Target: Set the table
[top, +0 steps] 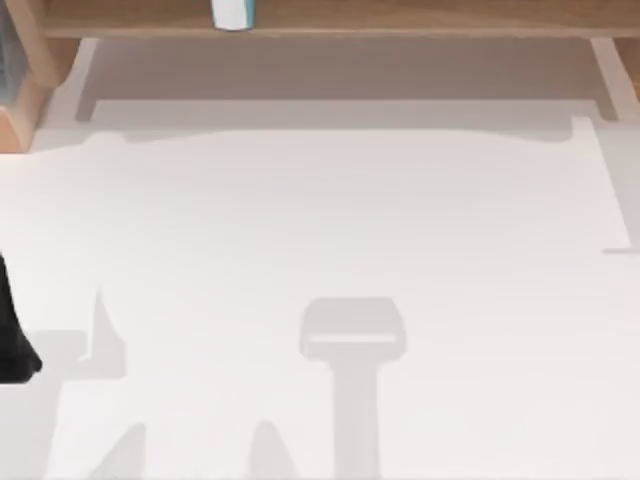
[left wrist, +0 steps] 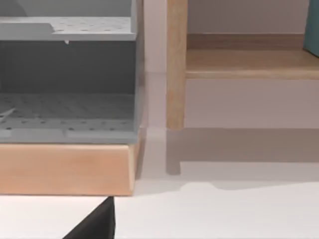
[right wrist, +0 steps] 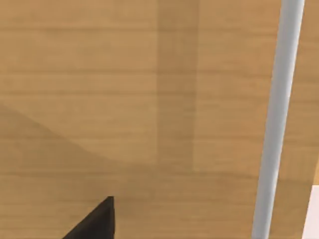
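Observation:
The white table [top: 330, 220] spreads across the top view, with arm shadows falling on its near part. A dark part of my left arm [top: 15, 330] shows at the table's left edge. In the left wrist view a black tip of the left gripper [left wrist: 94, 226] hangs above the white table [left wrist: 224, 214], facing a grey rack. A black tip of the right gripper [right wrist: 94, 221] sits close before a light wooden surface [right wrist: 124, 99].
A light-brown wooden shelf frame [top: 330, 20] runs along the table's far side, carrying a white and teal object [top: 232, 12]. At far left a grey perforated rack [left wrist: 65, 74] rests on a wooden base [left wrist: 65, 169], beside a wooden post [left wrist: 176, 64]. A pale grey rod [right wrist: 279, 114] crosses the wood.

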You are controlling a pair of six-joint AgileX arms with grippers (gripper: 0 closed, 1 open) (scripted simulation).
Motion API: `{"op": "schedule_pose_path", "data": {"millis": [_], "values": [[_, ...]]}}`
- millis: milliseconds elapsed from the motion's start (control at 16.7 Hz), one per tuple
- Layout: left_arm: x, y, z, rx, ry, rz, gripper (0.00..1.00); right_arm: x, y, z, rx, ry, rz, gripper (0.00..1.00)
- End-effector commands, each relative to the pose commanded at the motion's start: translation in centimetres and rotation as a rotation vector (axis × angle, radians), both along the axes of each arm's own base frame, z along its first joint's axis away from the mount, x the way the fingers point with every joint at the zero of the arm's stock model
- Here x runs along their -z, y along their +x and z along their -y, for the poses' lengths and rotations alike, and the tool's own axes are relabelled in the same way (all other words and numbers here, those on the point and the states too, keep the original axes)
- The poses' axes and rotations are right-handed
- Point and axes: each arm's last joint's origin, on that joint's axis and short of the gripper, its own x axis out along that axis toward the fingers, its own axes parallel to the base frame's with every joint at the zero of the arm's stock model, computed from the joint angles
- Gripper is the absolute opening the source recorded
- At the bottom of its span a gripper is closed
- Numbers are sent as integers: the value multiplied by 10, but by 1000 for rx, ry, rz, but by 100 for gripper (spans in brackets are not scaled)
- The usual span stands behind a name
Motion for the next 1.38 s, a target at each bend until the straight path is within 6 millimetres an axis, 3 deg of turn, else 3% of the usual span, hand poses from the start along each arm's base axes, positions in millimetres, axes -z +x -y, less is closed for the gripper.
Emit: {"op": "schedule_pose_path", "data": {"millis": [180, 960, 1380], "values": [[0, 0, 0, 0, 0, 0, 100, 0, 0, 0, 0, 0, 0, 100], [0, 0, 0, 0, 0, 0, 100, 0, 0, 0, 0, 0, 0, 2], [0, 0, 0, 0, 0, 0, 100, 0, 0, 0, 0, 0, 0, 0]]}}
